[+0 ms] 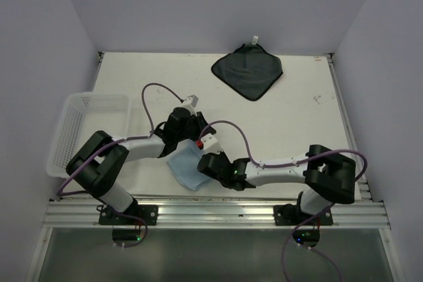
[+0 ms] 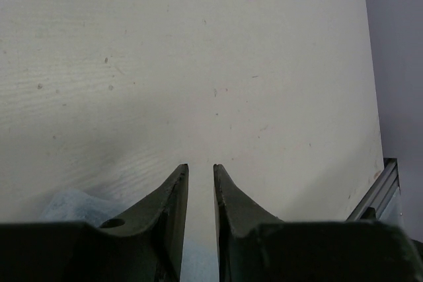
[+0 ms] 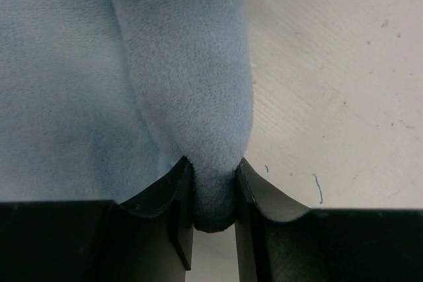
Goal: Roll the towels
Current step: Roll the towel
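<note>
Arms hide most of the light blue towel. The right gripper jaws clamp its fold. The left gripper jaws stand narrowly apart, grip unclear. The dark towel lies well behind, and the basket sits left.

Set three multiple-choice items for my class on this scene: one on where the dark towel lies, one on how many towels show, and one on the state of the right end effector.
1. Where does the dark towel lie?
A. between the two arms
B. draped over an arm
C. flat at the far side of the table

2. How many towels are in view?
A. one
B. two
C. three

3. The right end effector is:
A. shut on a fold of the light blue towel
B. wide open above bare table
C. gripping the dark towel

Answers:
1 C, the top view shows it spread out far from both arms.
2 B, one is dark and one is light blue.
3 A, the right wrist view shows blue cloth pinched in its jaws.
</note>
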`<state>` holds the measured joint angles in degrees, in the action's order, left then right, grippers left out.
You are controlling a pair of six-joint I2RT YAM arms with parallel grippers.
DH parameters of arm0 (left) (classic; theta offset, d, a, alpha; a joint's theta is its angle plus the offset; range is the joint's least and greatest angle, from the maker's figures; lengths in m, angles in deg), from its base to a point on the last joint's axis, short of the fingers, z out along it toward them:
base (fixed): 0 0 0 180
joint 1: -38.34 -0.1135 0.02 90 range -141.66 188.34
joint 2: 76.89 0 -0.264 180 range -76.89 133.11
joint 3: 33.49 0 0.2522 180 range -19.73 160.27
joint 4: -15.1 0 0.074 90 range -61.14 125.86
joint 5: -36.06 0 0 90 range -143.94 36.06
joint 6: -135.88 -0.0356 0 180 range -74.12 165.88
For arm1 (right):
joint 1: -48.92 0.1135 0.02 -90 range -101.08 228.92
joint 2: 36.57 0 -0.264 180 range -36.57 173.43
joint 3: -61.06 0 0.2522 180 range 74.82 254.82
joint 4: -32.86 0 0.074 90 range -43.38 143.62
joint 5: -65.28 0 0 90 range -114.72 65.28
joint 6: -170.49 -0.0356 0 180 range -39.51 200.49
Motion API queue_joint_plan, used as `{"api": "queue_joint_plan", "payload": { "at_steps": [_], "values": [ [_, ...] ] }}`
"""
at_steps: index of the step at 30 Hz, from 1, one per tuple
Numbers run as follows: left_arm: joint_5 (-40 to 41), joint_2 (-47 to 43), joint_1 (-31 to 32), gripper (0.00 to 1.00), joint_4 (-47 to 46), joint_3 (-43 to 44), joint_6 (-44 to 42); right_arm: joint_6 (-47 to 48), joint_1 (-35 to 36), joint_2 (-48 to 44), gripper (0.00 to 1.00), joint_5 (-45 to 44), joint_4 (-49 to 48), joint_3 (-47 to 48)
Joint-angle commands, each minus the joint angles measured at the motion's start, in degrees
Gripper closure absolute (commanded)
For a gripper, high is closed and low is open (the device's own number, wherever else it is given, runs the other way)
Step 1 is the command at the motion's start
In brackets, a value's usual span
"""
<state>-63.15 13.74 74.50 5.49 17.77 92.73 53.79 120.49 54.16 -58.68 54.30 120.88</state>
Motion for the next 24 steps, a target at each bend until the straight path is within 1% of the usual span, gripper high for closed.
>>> {"api": "queue_joint_plan", "payload": {
  "at_steps": [1, 2, 3, 8, 12, 14, 16, 18, 24],
  "values": [
    [1.7, -1.6, 0.1, 0.74, 3.1, 4.2, -2.8, 0.2, 1.6, 3.3, 0.84, -13.9, 8.4, 2.8],
    [1.7, -1.7, 0.2, 0.74, 3.3, 4.8, -2.9, -0.3, 2.0, 4.4, 0.85, -15.3, 10.5, 3.6],
    [1.7, -1.8, 0.1, 0.74, 3.3, 4.9, -2.9, -0.6, 2.3, 4.8, 0.85, -18.4, 11.6, 3.9],
    [1.3, -1.5, 0.1, 0.74, 2.7, 4.4, -2.1, -1.9, 5.2, 6.6, 0.84, -25.5, 16.0, 6.2],
    [0.5, -0.7, 0.2, 0.74, 1.8, 4.6, -1.4, -1.4, 7.7, 11.0, 0.82, -31.9, 20.6, 10.2],
    [0.4, -0.3, 0.2, 0.74, 1.7, 4.9, -1.3, -1.8, 8.8, 15.0, 0.82, -34.7, 23.9, 12.6],
    [0.3, -0.3, 0.2, 0.74, 1.6, 5.2, -1.3, -2.6, 9.8, 18.3, 0.81, -36.0, 26.8, 14.5],
    [0.2, -0.6, 0.1, 0.74, 1.7, 5.6, -1.3, -3.5, 10.6, 19.6, 0.8, -36.8, 27.9, 15.1],
    [-0.5, -0.8, 0.7, 0.74, 1.3, 5.7, -1.1, -3.9, 11.8, 19.7, 0.78, -34.9, 26.8, 14.4]
  ]
}}
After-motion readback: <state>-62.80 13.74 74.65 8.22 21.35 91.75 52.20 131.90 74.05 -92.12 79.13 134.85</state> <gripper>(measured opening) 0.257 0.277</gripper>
